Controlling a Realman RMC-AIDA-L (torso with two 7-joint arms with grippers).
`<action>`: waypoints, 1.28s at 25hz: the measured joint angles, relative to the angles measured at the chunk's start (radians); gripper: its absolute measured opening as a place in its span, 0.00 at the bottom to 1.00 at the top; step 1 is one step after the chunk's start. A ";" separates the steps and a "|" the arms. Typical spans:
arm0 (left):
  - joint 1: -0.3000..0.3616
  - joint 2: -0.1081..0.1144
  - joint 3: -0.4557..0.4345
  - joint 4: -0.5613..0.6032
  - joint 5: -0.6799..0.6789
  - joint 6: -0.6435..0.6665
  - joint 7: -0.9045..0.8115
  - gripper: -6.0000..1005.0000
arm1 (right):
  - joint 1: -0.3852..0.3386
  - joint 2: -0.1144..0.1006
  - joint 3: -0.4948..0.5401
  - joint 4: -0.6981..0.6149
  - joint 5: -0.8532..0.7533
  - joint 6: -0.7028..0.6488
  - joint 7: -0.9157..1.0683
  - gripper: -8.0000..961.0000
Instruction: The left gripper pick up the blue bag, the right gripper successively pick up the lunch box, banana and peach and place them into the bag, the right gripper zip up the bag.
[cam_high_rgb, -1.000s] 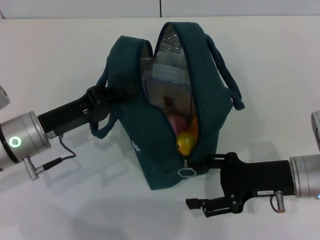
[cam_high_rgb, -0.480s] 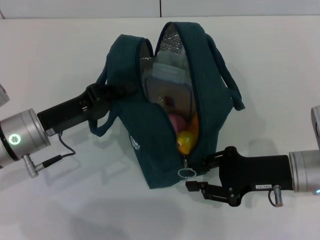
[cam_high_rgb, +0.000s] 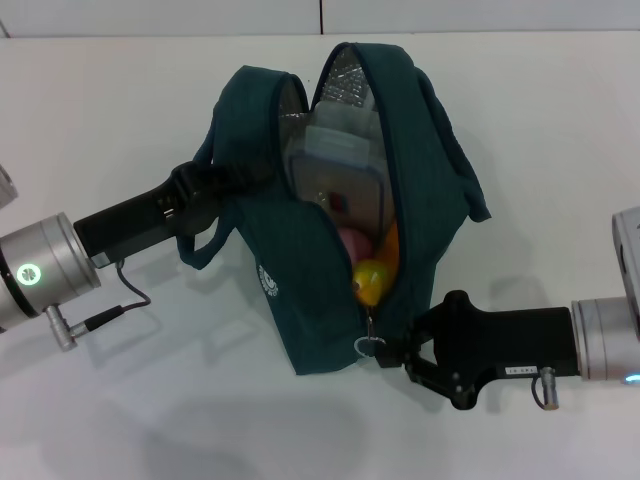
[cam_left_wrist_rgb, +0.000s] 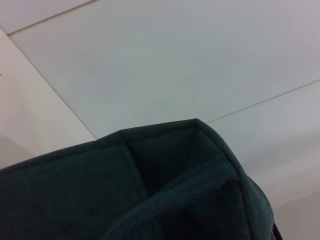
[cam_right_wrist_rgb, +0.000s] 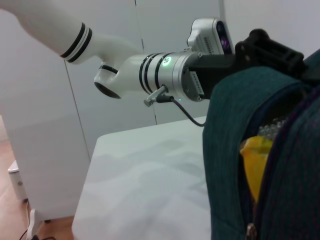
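Note:
The blue bag (cam_high_rgb: 300, 290) stands open in the middle of the table, its silver lining showing. Inside it lie the lunch box (cam_high_rgb: 340, 180), the pink peach (cam_high_rgb: 350, 242) and the yellow banana (cam_high_rgb: 372, 275). My left gripper (cam_high_rgb: 225, 183) is shut on the bag's left rim beside a handle. Bag fabric (cam_left_wrist_rgb: 150, 195) fills the lower part of the left wrist view. My right gripper (cam_high_rgb: 392, 355) sits at the bag's near end, right beside the ring zipper pull (cam_high_rgb: 369, 346). The right wrist view shows the bag (cam_right_wrist_rgb: 230, 150), the banana (cam_right_wrist_rgb: 255, 160) and the left gripper (cam_right_wrist_rgb: 267, 50) farther off.
The white table (cam_high_rgb: 120, 400) runs all around the bag. A loose handle (cam_high_rgb: 455, 150) hangs off the bag's right side. The left arm's cable (cam_high_rgb: 115, 305) loops over the table by its silver wrist.
My right gripper has closed most of the way beside the zipper ring. The left gripper keeps its hold, and the bag has shifted only slightly.

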 joint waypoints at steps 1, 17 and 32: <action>0.000 0.000 0.000 0.000 0.000 0.000 0.000 0.04 | -0.002 0.000 0.000 -0.001 0.006 0.000 0.000 0.27; 0.017 -0.006 -0.002 0.000 -0.003 0.003 0.044 0.07 | -0.046 -0.011 0.025 -0.027 0.021 -0.056 -0.021 0.01; 0.029 -0.010 -0.011 0.000 -0.012 0.031 0.181 0.39 | -0.077 -0.013 0.029 -0.071 0.037 -0.070 -0.023 0.02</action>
